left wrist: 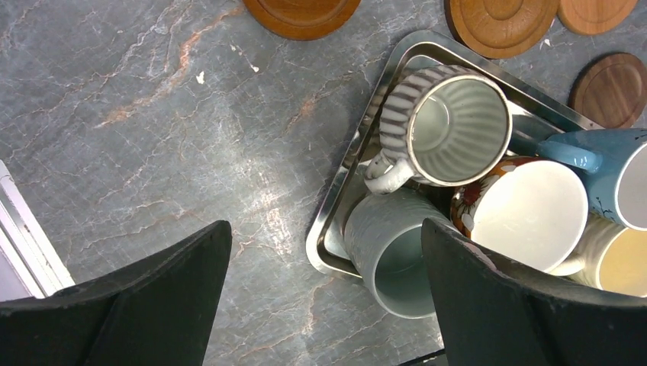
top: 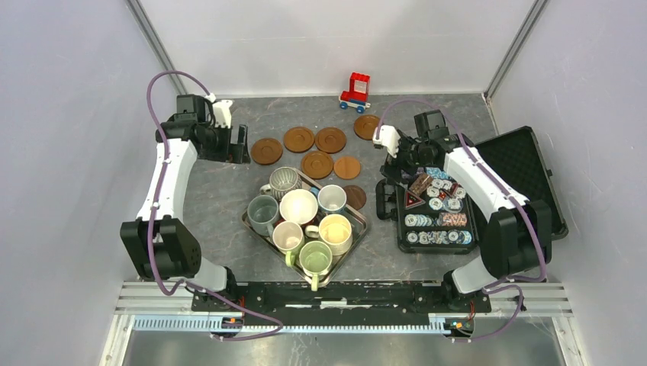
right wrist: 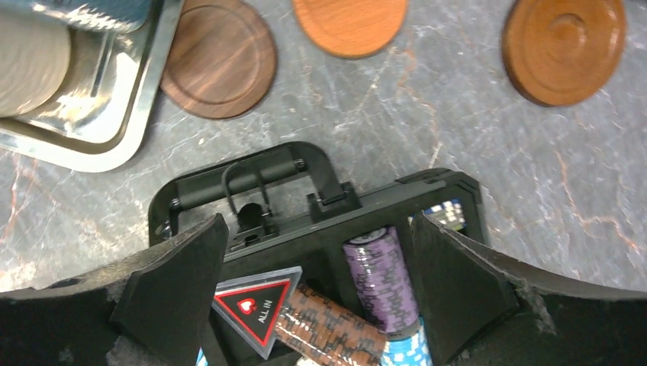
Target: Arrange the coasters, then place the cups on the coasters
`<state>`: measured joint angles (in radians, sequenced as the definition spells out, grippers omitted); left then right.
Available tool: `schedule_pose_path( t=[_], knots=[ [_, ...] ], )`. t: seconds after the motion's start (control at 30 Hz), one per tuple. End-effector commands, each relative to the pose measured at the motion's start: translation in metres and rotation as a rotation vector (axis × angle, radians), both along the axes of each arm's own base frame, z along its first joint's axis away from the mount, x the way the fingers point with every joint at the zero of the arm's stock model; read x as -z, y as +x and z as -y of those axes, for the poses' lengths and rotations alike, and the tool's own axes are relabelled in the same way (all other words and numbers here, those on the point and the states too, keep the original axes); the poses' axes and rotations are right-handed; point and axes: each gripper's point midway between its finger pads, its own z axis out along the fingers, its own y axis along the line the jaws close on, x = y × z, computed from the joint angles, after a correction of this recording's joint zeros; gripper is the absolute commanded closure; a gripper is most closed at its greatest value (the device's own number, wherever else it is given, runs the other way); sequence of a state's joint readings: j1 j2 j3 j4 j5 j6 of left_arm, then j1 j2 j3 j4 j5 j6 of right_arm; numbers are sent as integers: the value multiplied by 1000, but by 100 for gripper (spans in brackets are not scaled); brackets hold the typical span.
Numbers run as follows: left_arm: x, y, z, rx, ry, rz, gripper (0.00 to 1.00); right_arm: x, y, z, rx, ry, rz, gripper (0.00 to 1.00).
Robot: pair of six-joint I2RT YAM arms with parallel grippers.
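Both end effectors stand wide open and hold nothing: the left end effector (left wrist: 324,226) hangs over the grey marbled surface (left wrist: 152,137) at the left far corner of the square metal tray (left wrist: 345,177), and the right end effector (right wrist: 317,223) hangs over the far end of the black case of poker chips (right wrist: 252,200). The round brown wooden coasters (top: 299,139) lie flat in a loose group on the far part of the surface. One dark flat coaster (right wrist: 219,62) is just beside the tray's right far edge. I judge them light, stiff and thin, so they will probably slide on the smooth surface. The saucer-like ones offer a raised rim to pinch, while the flat ones need a grip across the edge, low to the surface. The handled ceramic cups (top: 298,207) stand upright and crowded in the tray, several of them touching. They seem heavier, hard, glazed and therefore slippery, and they can chip against each other. A good hold is on the wall of the cup, one finger inside and one outside. The ribbed grey cup (left wrist: 450,126) at the far corner is the most free to reach.
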<state>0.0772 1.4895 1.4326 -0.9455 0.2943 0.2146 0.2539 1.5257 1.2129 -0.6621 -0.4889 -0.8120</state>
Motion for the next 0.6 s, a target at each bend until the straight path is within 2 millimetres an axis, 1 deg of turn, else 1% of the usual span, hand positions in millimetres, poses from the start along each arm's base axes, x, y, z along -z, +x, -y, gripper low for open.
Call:
schedule_pose_path(
  t=[0.0,0.1,0.2,0.37,0.43,0.57],
  knots=[
    [9,-11,2,31,-27,-54,0,11,-40,-12,-209,-3,-8,2],
    [24,-17,-5,-3,-64,-122,0,33,-66,-14,-305,-52,-1,2],
    [23,-16,-10,-34,-133,-126,0,52,-86,-17,-383,-96,8,2],
    [20,-12,-16,-72,-152,-122,0,66,-104,-32,-461,-107,69,2],
    [18,-11,-18,-80,-154,-120,0,72,-114,-40,-500,-107,83,1],
    [13,-8,-22,-100,-168,-118,0,82,-127,-53,-552,-97,99,1]
  ],
)
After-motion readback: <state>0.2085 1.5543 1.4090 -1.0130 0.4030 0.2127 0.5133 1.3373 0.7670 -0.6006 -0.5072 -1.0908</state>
